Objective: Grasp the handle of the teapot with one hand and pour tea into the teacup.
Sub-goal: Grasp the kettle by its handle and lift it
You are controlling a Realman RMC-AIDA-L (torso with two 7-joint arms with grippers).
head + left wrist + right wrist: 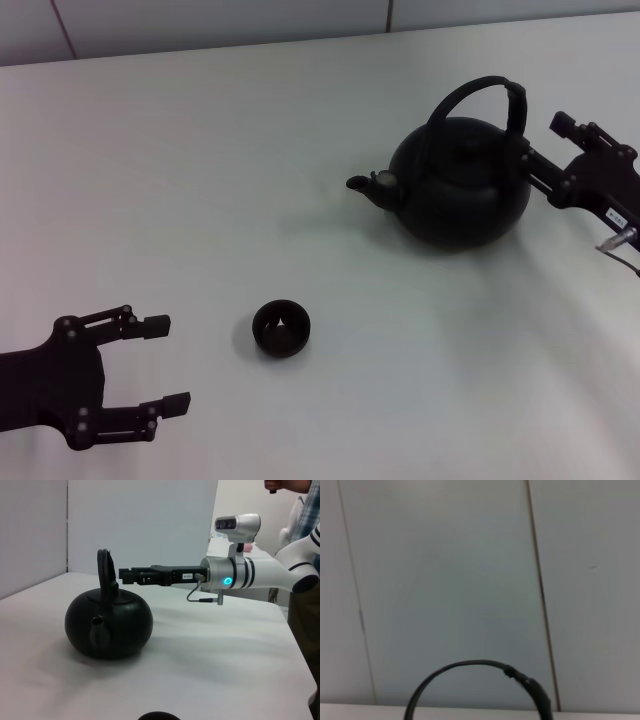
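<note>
- The white matte table (200, 180) fills nearly the whole head view, with a pale panelled wall along the top edge.
- The large round matte-black teapot (460, 185) stands upright in the upper right of the head view, its short stubby spout aimed left across the frame, which suits a pour made by tipping it that way.
- The right gripper (545, 150) reaches in from the right edge of the head view, level with the handle's thicker side. Its fingers look parted, one above and one below that side, but the lower one's tip blends into the dark teapot, so whether they touch or straddle the hoop is hard to say. The left wrist view shows it (125, 575) held level, just beside the hoop.
- The left gripper (170, 365) sits in the lower left of the head view, fingers spread wide and holding nothing, well apart from the teapot; it appears parked, leaving the job to the other arm.
- The tall black arched handle (480, 95) rises over the lid, standing up where a gripper can close on it; the right wrist view shows its arch (470, 666) at the bottom edge.
- The small round black handleless teacup (281, 328) stands lower centre, well apart from the spout; no stream of tea is visible, so the pour has not begun.
</note>
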